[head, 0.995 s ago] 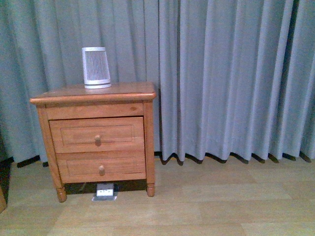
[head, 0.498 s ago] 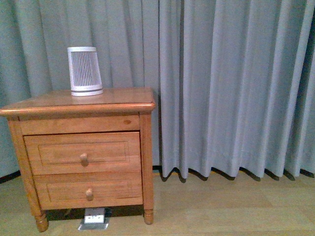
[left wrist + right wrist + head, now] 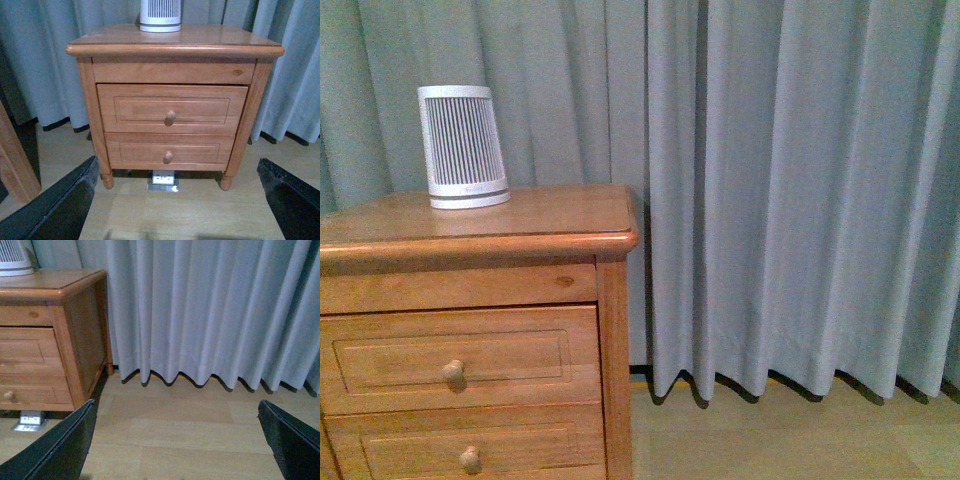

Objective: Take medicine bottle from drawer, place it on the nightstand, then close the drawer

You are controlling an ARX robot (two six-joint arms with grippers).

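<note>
The orange-brown nightstand (image 3: 520,225) stands at the left in the front view and also shows in the left wrist view (image 3: 175,45) and the right wrist view (image 3: 55,280). Its upper drawer (image 3: 172,107) is closed, with a round knob (image 3: 171,115); the drawer also shows in the front view (image 3: 455,360). The medicine bottle is hidden. My left gripper (image 3: 177,210) is open and empty, well short of the nightstand's front. My right gripper (image 3: 175,447) is open and empty over the floor, to the right of the nightstand. Neither arm shows in the front view.
A large white ribbed device (image 3: 462,147) stands on the nightstand's top at the back left. The lower drawer (image 3: 169,152) is closed. Grey curtains (image 3: 790,200) hang behind. A floor socket box (image 3: 163,180) sits under the nightstand. A wooden post (image 3: 15,160) stands at the left.
The front view has come closer to the nightstand, which now fills more of the frame and sits further left, its lower part cut off. The drawers stay closed.
</note>
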